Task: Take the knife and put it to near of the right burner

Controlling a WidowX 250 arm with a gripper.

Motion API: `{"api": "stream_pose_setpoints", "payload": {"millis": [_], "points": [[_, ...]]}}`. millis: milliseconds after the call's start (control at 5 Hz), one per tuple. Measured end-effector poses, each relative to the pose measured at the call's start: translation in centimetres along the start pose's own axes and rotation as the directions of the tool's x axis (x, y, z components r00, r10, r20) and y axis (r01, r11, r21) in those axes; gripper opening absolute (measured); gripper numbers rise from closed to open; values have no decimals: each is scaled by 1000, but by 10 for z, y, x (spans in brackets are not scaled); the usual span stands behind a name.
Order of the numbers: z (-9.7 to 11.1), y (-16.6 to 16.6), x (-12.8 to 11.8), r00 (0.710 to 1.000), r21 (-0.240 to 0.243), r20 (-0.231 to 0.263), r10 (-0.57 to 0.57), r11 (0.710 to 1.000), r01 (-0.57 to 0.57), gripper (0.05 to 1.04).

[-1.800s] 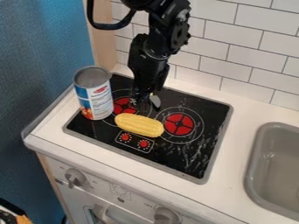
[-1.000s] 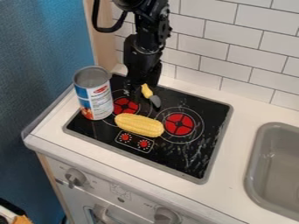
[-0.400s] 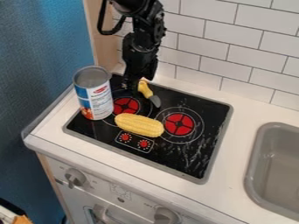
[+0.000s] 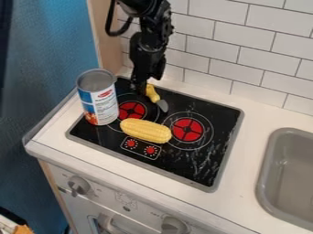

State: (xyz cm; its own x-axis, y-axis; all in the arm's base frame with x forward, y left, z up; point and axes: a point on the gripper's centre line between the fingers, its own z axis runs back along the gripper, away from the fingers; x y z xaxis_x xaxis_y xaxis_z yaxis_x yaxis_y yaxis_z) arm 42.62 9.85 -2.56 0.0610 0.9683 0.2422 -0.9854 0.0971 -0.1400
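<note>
My gripper [image 4: 142, 87] hangs low over the back left of the stove, just left of the knife's handle; the gap between its fingers cannot be made out. The small knife [image 4: 153, 94] lies on the black stovetop, its yellow handle toward the back and its grey blade angled to the front right, between the two burners. The right burner [image 4: 187, 130] is red with a black cross, to the front right of the blade. Behind the can and corn, the left burner [image 4: 131, 110] sits below the gripper.
A can [image 4: 98, 97] stands on the stove's left side. Yellow corn [image 4: 145, 130] lies in front, between the burners. A grey sink [image 4: 293, 178] is set into the counter [image 4: 245, 151] at right, and a tiled wall [image 4: 256, 59] rises behind.
The gripper has moved left and back from over the knife, uncovering its yellow handle. Most recently it has shifted only slightly. The knife, can and corn lie where they were.
</note>
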Motion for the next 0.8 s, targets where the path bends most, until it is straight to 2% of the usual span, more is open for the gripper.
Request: {"api": "stream_pose_setpoints", "payload": {"millis": [200,400,800], "points": [[-6,1,1,1000,14,16,-17,1000,17,1001],[-6,1,-4,999,21,8,-33,999,33,952],[-10,7,-8,1000,20,-2,-15,1000,15,420]]}}
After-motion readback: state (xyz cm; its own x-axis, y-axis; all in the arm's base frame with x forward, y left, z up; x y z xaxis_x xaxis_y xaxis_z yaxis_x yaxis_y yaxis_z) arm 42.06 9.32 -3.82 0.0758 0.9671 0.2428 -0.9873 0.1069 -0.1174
